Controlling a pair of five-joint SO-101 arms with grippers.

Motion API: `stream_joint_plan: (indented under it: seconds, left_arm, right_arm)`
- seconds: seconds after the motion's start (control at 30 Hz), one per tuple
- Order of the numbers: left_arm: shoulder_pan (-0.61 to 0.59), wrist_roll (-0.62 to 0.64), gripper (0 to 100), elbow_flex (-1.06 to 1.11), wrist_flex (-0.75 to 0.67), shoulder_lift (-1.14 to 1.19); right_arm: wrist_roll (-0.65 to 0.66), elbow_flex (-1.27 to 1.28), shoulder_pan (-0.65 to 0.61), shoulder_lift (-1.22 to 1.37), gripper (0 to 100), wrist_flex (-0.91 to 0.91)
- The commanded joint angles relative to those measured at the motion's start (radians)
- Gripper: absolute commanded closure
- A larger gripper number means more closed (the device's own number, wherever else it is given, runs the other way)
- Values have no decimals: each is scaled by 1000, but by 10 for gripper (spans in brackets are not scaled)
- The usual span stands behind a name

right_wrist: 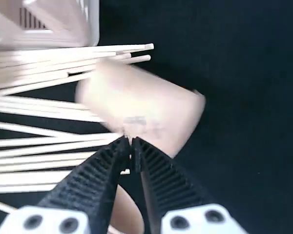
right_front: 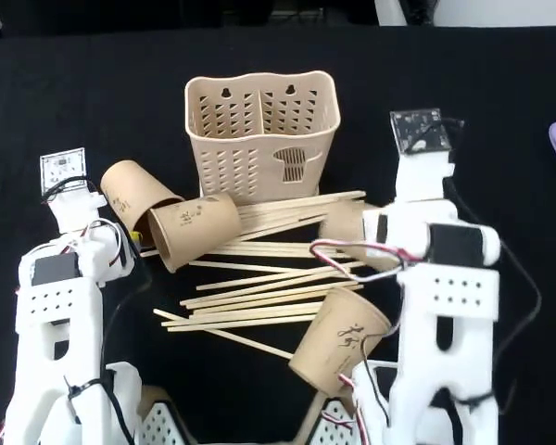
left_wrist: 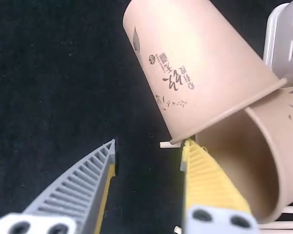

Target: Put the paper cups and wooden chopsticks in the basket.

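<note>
Paper this thin is featherlight, dents under a hard squeeze and rolls at a nudge. I judge the rim to be the best hold, one finger inside and one outside, closed gently. The chopsticks [right_front: 259, 278] are stiff, light and smooth. Lying flat on the worktop [right_front: 120, 74] they would likely slip, so a pinch near mid-length, several at once, seems safest. The basket [right_front: 259, 130] stands upright beyond both hands, past the pile.

The left hand [left_wrist: 150, 146] is released, partly open and holding nothing. The first cup [left_wrist: 200, 73] lies on its side just ahead of the tips, and its rim is touching or nearly touching the tip of the yellow finger [left_wrist: 210, 185]. The second cup [left_wrist: 268, 161] lies beside that finger, its open mouth turned towards the hand and its rim against the first cup.

The right hand [right_wrist: 131, 144] is clenched fully, with no gap between the tips. They are by the third cup [right_wrist: 146, 107], which lies on its side over the chopsticks. I cannot tell whether any paper is pinched between them.
</note>
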Motion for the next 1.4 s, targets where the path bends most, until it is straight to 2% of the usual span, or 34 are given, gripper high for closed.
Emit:
stream_joint_plan:
  seconds: [0.0,0.1,0.23,0.3,0.43,0.5,0.63,1.03,1.37]
  left_arm:
    - [-4,8,780,-12,-14,-23]
    - [-7,44,780,-10,-14,-23]
    - [-7,54,780,-10,-12,-23]
    - [-4,54,780,-8,-12,-23]
    - [-4,54,780,-8,-12,-23]
    - [-4,54,780,-8,-12,-23]
    - [-4,54,779,-7,-14,-23]
    - [-2,54,780,-7,-15,-23]
    - [-10,55,780,-7,-15,-23]
  right_arm:
    - [106,-22,15,-77,988,25]
    - [155,-24,61,-101,988,23]
    - [146,22,115,-102,981,-5]
    - [68,47,126,-102,939,-29]
    - [-91,124,127,-101,765,-115]
    - [-172,194,127,-101,724,-184]
    - [-269,286,127,-101,724,-296]
    - [-272,340,135,-82,724,-334]
    - [-270,214,127,171,724,-348]
